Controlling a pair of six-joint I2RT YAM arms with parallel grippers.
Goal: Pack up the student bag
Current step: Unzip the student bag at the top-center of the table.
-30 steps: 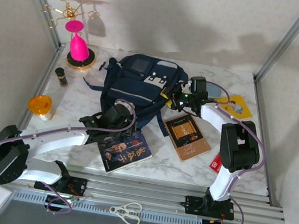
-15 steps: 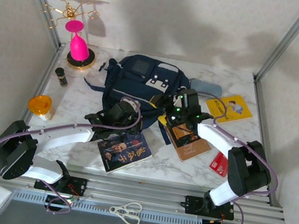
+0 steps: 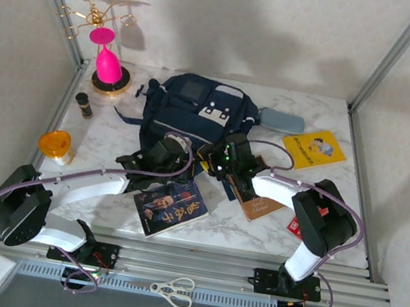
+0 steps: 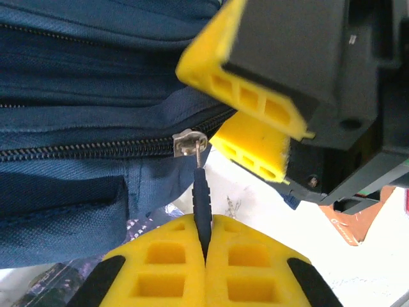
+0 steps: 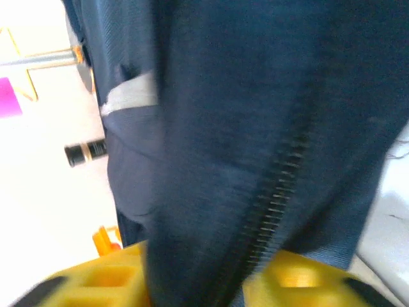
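From above, the bag [image 3: 195, 116] lies mid-table, both grippers at its near edge. The left gripper [image 4: 204, 252] has its fingers closed on the zip pull [image 4: 200, 201], likely to open the bag. The right gripper [image 5: 204, 281] is closing on a fabric fold, probably to brace it.

The student bag [image 3: 196, 113] is navy blue with light grey piping, a grey square patch and a white buckle patch. The desk [image 3: 331, 246] is white marble veined in grey. Both grippers' fingers [image 4: 255, 109] are yellow, and the zipper pull [image 4: 202, 199] is dark.
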